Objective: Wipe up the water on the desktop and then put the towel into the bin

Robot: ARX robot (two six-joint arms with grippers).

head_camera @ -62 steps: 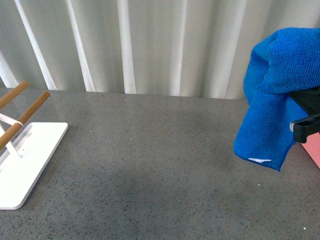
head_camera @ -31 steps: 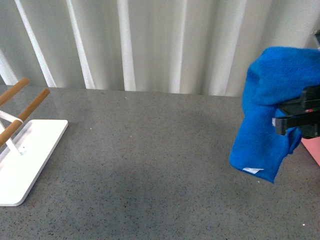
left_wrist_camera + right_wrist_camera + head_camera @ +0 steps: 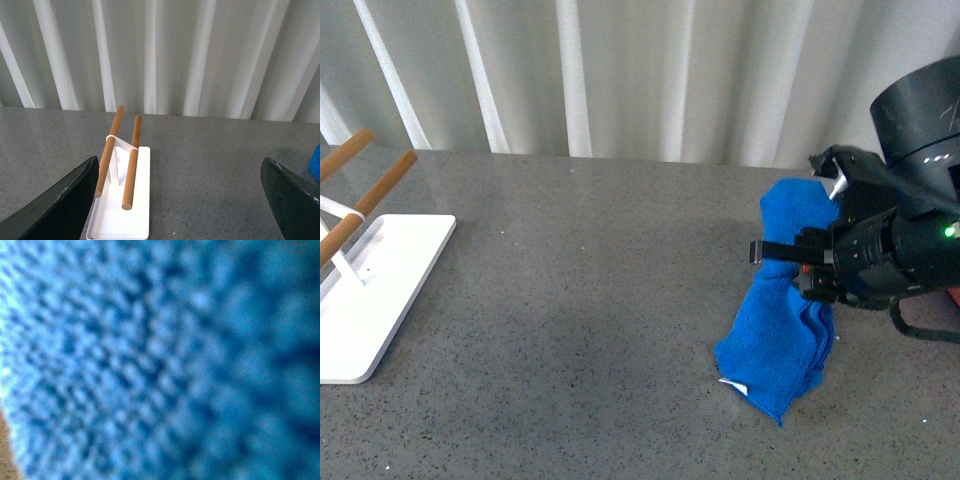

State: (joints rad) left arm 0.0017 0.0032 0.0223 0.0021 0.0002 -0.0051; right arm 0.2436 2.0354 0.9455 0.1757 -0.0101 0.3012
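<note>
Front only: right fingers [image 3: 782,250] clamp towel [image 3: 775,350]. Left wrist only: left fingers [image 3: 62,210] wide, rack [image 3: 122,222] beyond.

The towel [image 3: 150,360] fills my right wrist view, blurred to texture only; well left of it, the front view's edge crops the white rack [image 3: 400,300].

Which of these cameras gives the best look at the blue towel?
The front view: it shows the whole towel hanging from the right hand, label included. The right wrist view is only blurred blue fabric; the left wrist view catches just a blue sliver.
</note>
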